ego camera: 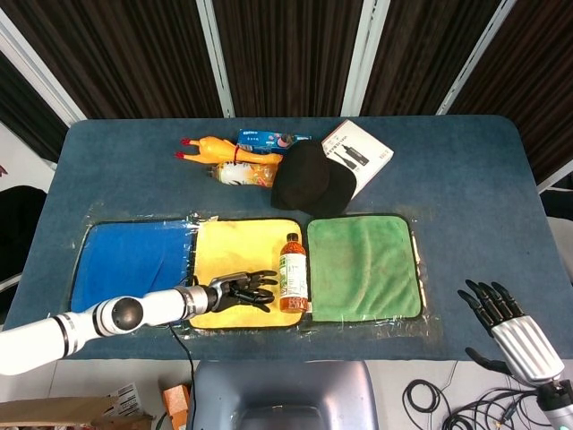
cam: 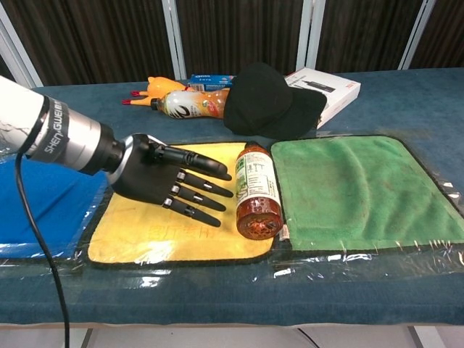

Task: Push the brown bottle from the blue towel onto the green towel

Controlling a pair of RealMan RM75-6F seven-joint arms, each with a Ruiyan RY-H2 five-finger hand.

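The head view looked steeply down from above the near edge, taking in the whole tabletop [ego camera: 466,170]. The chest view sat low and close at the near edge, facing the far curtains. Both shared the towels and the far clutter.

Blue-covered table [ego camera: 466,179]. Along near edge, left to right: blue towel [ego camera: 130,260], yellow towel [ego camera: 237,255], green towel [ego camera: 363,264]. Toward far edge: rubber chicken [ego camera: 215,148], orange bottle [ego camera: 242,173], black cap [ego camera: 309,179], white box [ego camera: 363,154].
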